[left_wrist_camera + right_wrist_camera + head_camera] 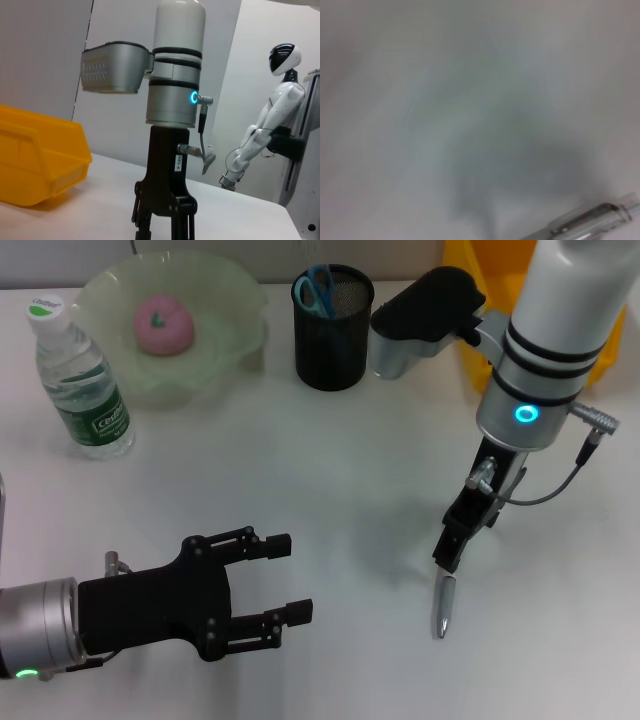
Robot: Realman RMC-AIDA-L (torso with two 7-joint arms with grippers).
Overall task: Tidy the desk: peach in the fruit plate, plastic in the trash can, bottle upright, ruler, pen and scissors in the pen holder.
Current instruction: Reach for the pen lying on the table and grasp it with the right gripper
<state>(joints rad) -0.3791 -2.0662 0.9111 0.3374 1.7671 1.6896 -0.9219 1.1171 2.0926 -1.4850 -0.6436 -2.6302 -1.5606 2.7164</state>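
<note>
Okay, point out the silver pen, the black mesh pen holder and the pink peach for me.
Silver pen (443,609): head view, middle of its barrel.
Black mesh pen holder (333,345): head view, front of its wall.
Pink peach (163,324): head view, centre of the fruit.

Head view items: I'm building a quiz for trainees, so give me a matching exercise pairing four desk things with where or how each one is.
Things:
1. peach
2. scissors
3. bottle
4. pen

Places or states:
A. standing upright, cap on
B. on the desk below the right tool
C. in the green fruit plate
D. in the black mesh pen holder

Pairs: 1-C, 2-D, 3-A, 4-B
</note>
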